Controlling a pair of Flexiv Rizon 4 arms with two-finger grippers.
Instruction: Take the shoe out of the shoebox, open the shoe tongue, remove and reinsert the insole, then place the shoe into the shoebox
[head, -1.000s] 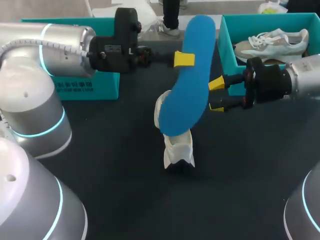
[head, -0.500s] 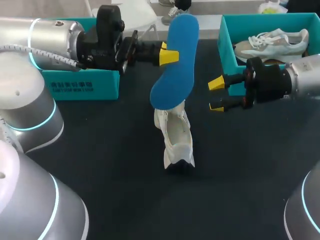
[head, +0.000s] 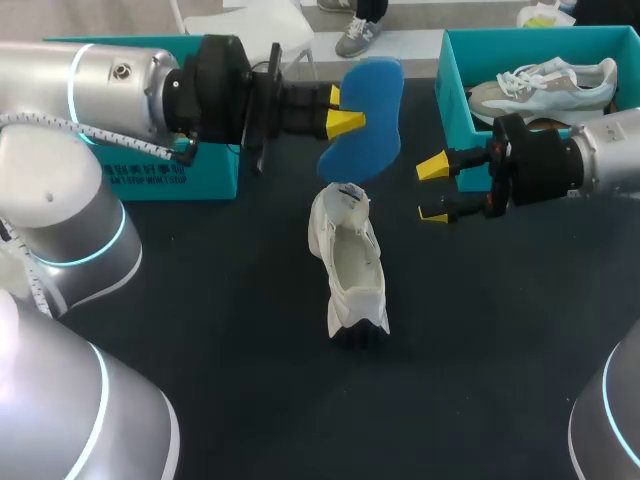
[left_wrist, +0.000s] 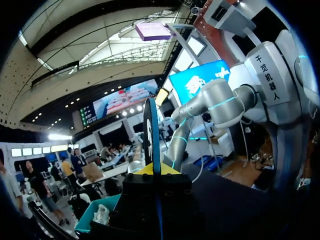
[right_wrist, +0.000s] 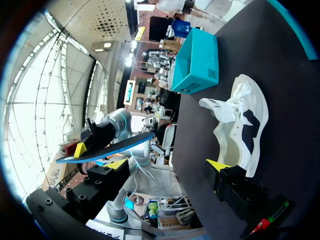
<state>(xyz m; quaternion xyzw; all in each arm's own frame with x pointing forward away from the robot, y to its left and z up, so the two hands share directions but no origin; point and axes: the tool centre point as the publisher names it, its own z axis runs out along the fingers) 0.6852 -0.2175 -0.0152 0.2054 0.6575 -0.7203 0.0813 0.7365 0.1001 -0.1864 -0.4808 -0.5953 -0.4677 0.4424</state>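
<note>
Wide black table (head: 230, 330), matte flat top, evenly lit, only soft shadows across its surface

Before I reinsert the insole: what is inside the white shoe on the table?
The white lace-up shoe shows only a bare pale cavity. Its toe end under the tongue is hidden. The blue foam insole is out, in the left gripper.

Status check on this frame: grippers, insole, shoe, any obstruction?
Left gripper shut on insole, held above table. Right gripper open, empty, beside shoe. Shoe on table, insole out. Nothing seen in the way.
</note>
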